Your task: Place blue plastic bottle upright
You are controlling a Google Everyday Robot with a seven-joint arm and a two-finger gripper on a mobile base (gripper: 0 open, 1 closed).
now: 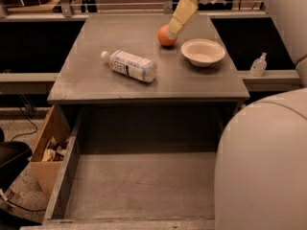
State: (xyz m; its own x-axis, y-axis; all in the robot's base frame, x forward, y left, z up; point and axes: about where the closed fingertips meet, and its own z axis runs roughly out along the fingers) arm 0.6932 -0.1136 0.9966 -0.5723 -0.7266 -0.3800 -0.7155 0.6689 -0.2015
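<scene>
The blue plastic bottle [130, 65] lies on its side on the grey table top [96, 87], left of the middle. Its white cap points to the back left and its pale label faces up. My gripper [171, 31] hangs from the arm at the top of the view, to the right of and behind the bottle. Its tip is just in front of the orange ball [164, 37] and well apart from the bottle. The gripper holds nothing that I can see.
A white bowl [203, 51] stands right of the ball. A small clear pump bottle [258, 65] stands on a ledge at the right. An open drawer [144, 186] juts out below the table. A cardboard box [48, 150] sits at the lower left. My arm's bulk [264, 166] fills the lower right.
</scene>
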